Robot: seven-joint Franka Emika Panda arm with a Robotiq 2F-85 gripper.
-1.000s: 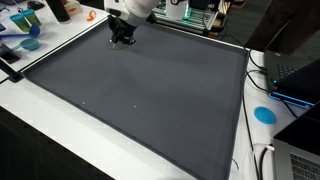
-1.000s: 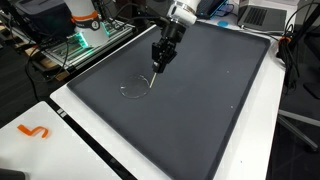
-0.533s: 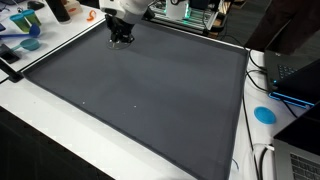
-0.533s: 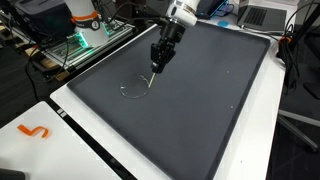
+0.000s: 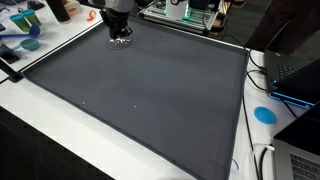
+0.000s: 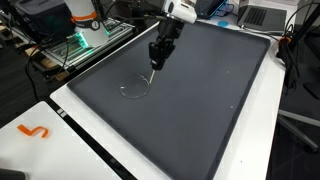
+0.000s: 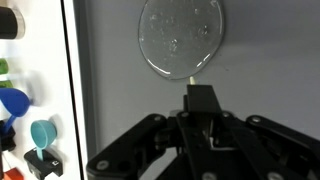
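While the gripper (image 6: 157, 60) is hovering over the dark mat (image 6: 210, 110), pinching a thin white stick (image 7: 190, 76) beside the clear disc (image 7: 181, 38), sideways drag is probably risking twisting it loose or skidding the disc.

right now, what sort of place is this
Most likely a robotics lab or workshop bench. A large grey mat covers a white table, a laptop sits at its edge, and green-lit electronics with cables stand behind.

Robotics lab, laptop (image 5: 297, 72) and cables (image 5: 262, 160) on white bench (image 5: 40, 100), lit electronics rack (image 6: 84, 42)
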